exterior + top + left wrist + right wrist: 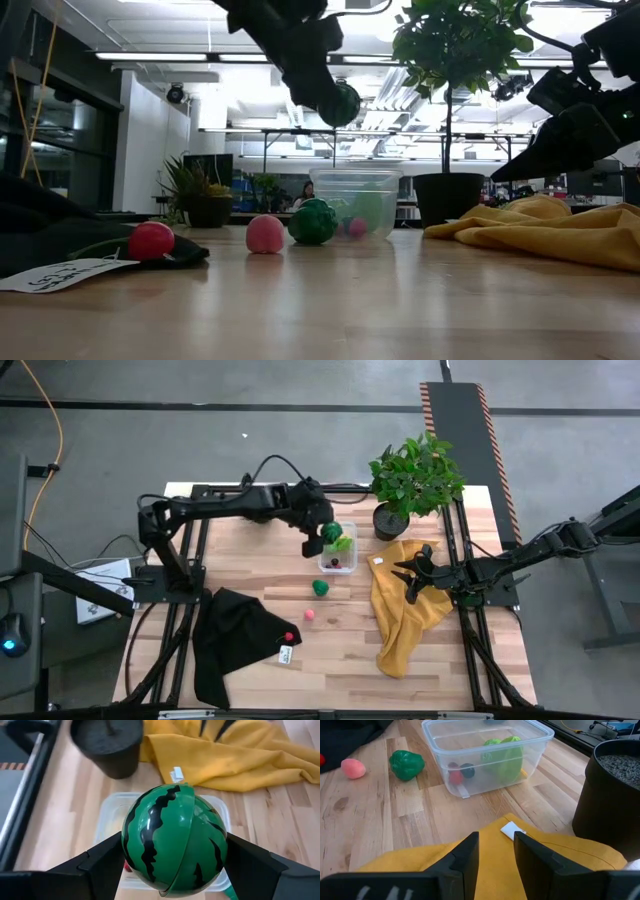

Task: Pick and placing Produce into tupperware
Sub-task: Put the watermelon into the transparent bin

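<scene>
Striped melon [172, 840] sits clamped between the left gripper's [328, 536] fingers [102, 860], held above the tupperware [337, 550]. Right gripper [496, 845] over yellow cloth [405, 610], fingers narrow, holding nothing.

Melon [172, 840] in left gripper [322, 536], above tupperware [337, 550]. Plant [415, 478] right of tupperware; right gripper [412, 582] over cloth [405, 615].

Melon [172, 840]: glossy green w/ black wavy stripes. Tub [485, 755]: clear, colourless; inside a light-green leafy piece [502, 755], plus small red and dark bits. Green lumpy piece [406, 764] and pink piece [353, 768] on pale wood table [340, 640]. Red ball [151, 240] on black cloth [235, 640]. Other cloth [405, 615] mustard yellow. Plant [415, 475] bright green, pot [107, 745] black.
</scene>
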Tool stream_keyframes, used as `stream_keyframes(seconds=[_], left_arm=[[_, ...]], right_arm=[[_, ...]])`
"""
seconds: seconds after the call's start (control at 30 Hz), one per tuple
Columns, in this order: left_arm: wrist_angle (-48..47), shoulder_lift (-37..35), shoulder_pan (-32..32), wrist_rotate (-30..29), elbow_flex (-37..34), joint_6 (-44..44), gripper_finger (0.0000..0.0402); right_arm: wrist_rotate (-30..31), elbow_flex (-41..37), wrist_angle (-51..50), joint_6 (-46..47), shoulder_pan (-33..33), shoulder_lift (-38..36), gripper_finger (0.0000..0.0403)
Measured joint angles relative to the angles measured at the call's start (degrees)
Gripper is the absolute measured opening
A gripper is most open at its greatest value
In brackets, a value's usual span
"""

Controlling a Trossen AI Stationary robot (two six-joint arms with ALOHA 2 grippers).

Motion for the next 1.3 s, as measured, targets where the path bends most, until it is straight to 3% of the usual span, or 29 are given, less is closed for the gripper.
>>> stream_keyframes(seconds=[0.63, 1.3], left_arm=[[-0.88, 8.23, -2.96, -0.55, 0.94, 0.94, 0.0289], [2.29, 10.68, -2.97, -1.73, 0.92, 2.54, 0.0289]], right_arm=[[0.0, 0.0, -0.02, 0.0, 0.0, 0.0, 0.0114], [0.0, -0.01, 0.0, 0.0, 0.0, 0.0, 0.0114]])
